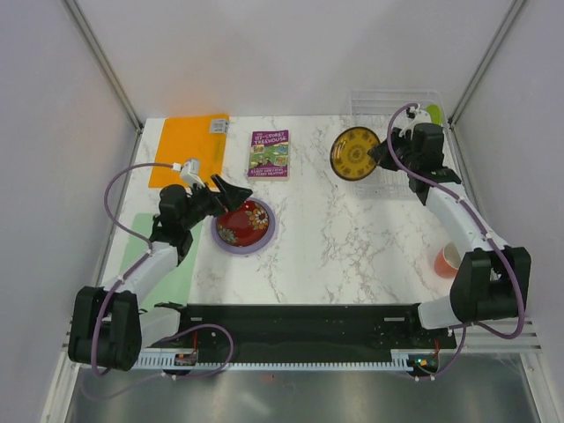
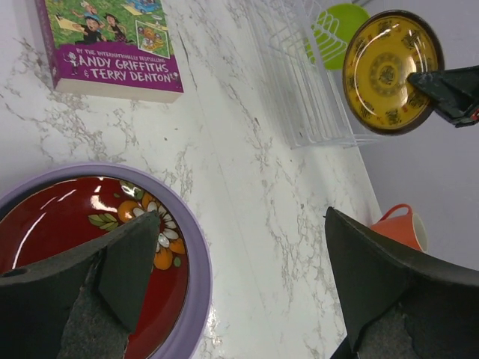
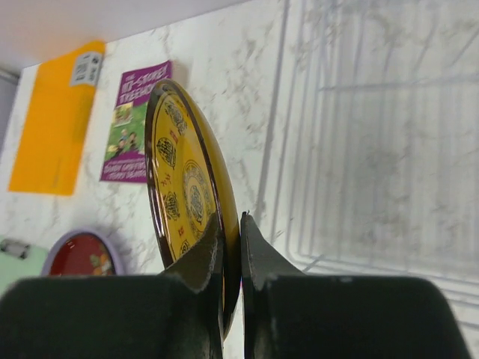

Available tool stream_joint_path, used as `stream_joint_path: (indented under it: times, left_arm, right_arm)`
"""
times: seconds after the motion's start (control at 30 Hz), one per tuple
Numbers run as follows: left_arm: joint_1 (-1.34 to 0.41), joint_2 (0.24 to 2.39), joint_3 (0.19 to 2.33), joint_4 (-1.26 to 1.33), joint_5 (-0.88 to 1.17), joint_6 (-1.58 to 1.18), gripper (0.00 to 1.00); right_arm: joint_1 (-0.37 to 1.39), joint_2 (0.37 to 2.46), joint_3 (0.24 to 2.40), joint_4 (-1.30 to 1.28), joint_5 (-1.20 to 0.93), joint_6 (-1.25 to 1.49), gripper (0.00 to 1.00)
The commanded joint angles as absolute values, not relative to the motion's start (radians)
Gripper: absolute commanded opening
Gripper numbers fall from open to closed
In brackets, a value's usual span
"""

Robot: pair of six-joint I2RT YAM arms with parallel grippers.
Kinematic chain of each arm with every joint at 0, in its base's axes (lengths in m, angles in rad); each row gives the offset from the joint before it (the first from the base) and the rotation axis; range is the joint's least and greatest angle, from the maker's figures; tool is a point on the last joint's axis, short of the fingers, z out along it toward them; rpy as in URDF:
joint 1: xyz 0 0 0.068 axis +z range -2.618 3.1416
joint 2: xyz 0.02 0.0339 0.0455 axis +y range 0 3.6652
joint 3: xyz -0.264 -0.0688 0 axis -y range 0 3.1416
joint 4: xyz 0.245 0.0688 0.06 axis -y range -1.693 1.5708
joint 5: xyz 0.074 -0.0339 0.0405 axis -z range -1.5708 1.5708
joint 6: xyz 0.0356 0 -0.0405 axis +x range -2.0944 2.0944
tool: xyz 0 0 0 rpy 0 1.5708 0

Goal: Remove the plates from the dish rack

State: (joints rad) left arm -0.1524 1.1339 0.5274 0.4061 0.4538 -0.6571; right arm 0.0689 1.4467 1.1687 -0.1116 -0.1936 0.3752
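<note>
My right gripper (image 1: 381,155) (image 3: 230,221) is shut on the rim of the yellow patterned plate (image 1: 355,152) (image 3: 183,172) and holds it on edge, lifted just left of the clear dish rack (image 1: 397,110) (image 3: 374,149). The lime-green plate (image 1: 434,113) (image 2: 340,22) stands in the rack's far end. The red patterned plate (image 1: 244,224) (image 2: 67,217) lies inside the lavender plate (image 1: 264,240) (image 2: 196,269) on the table. My left gripper (image 1: 231,194) (image 2: 239,217) is open and empty, above that stack's back rim.
A purple book (image 1: 270,154) (image 2: 112,45) lies at the back centre. An orange mat (image 1: 187,150) is at the back left, a pale green mat (image 1: 181,282) under my left arm. An orange cup (image 1: 447,258) (image 2: 400,224) stands near the right edge.
</note>
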Motion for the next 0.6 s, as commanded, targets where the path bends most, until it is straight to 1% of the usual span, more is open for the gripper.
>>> stream_joint_path:
  times: [0.0,0.1,0.27,0.33,0.4,0.57]
  left_arm:
    - [-0.158,1.199,0.505,0.603,0.535,-0.742,0.96]
    - [-0.169,1.238,0.494,0.650,0.545,-0.762,0.96]
    - [-0.201,1.346,0.503,0.822,0.587,-0.833,0.95]
    - [-0.248,1.394,0.552,0.844,0.588,-0.847,0.95]
    - [-0.308,1.464,0.621,0.847,0.583,-0.850,0.93]
    - [-0.399,1.589,0.747,0.851,0.532,-0.862,0.92]
  right_arm:
    - [0.081,1.385,1.082,0.088,-0.419,0.564,0.03]
    - [0.089,1.381,1.020,0.181,-0.498,0.658,0.03]
    - [0.130,1.394,0.962,0.255,-0.535,0.729,0.03]
    - [0.146,1.400,0.951,0.276,-0.540,0.745,0.03]
    - [0.155,1.402,0.948,0.285,-0.540,0.753,0.03]
    - [0.163,1.384,0.930,0.296,-0.537,0.770,0.03]
